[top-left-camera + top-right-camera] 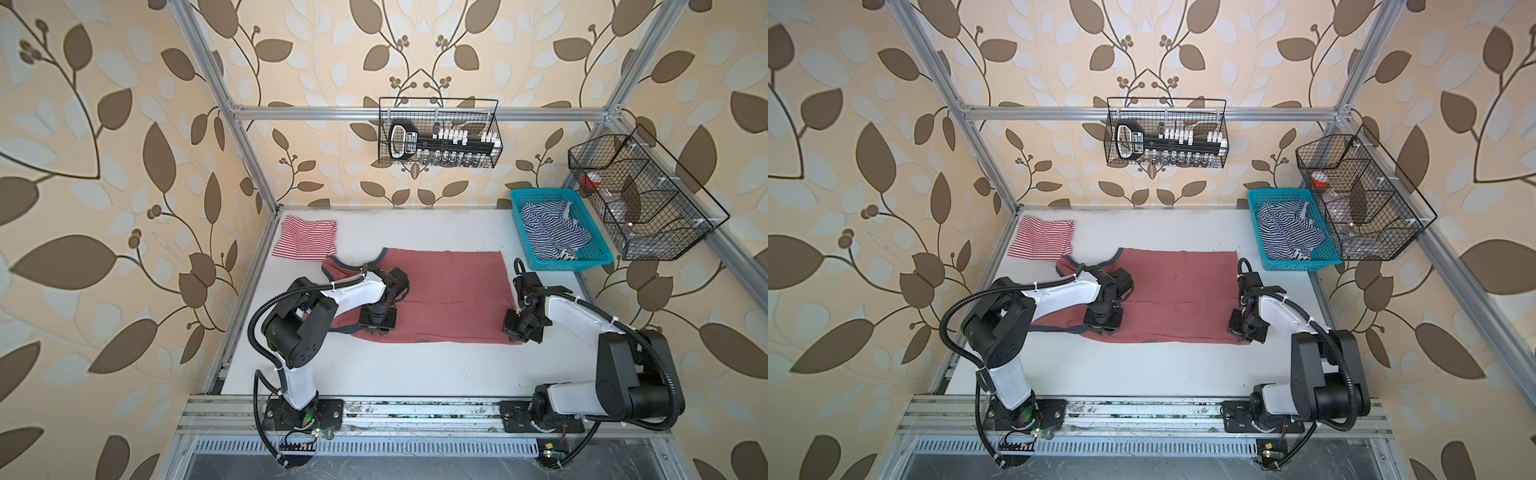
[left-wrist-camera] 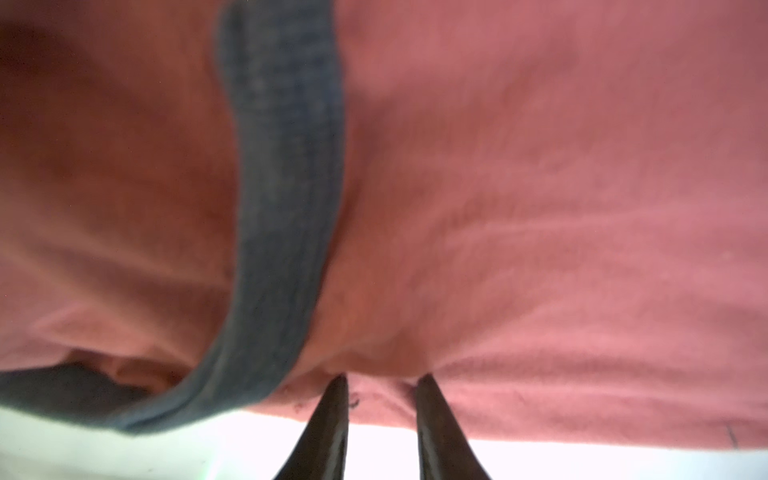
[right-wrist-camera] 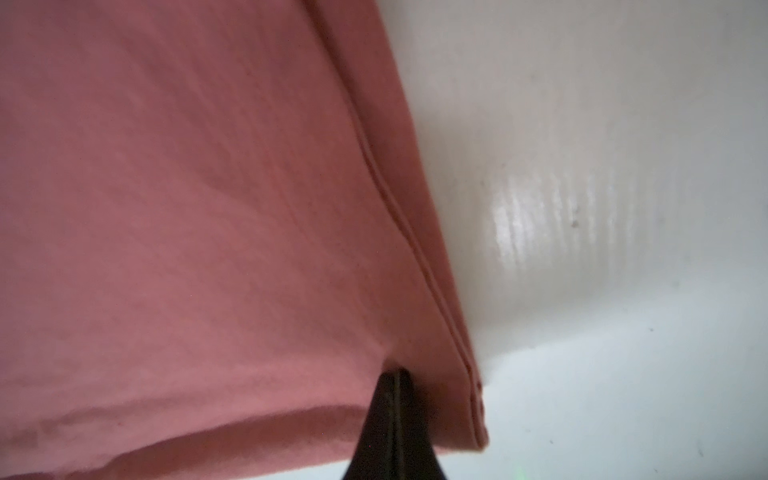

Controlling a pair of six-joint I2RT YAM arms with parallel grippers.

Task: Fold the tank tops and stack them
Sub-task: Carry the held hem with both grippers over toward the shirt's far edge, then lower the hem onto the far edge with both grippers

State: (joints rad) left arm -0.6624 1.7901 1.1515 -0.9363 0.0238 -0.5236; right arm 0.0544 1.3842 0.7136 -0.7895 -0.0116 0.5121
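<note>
Worktop (image 1: pixel 415 370): white and flat; both tops lie on it.
Red top (image 1: pixel 453 291): the largest cloth, lying mid-worktop as a long flat rectangle. Its navy-trimmed armholes are at the left end, and a crease runs along its length. Judged light, limp and not slippery. It will sag between two holds, so it is best taken at two corners of one edge and lifted evenly.
Striped top (image 1: pixel 305 239): a small red-and-white square at the far left corner, just beside the red top's strap. It appears to be folded already. Judged light enough for a single pinch at an edge.
Left end effector (image 2: pixel 382 376): at the red top's near edge, beside the navy trim (image 2: pixel 282 187). The jaws are narrowly apart with their tips against the cloth; whether any cloth sits between them cannot be told.
Right end effector (image 3: pixel 397 374): at the red top's near right corner, by the hem. The jaws are closed and the cloth puckers at the tip, apparently pinched.
</note>
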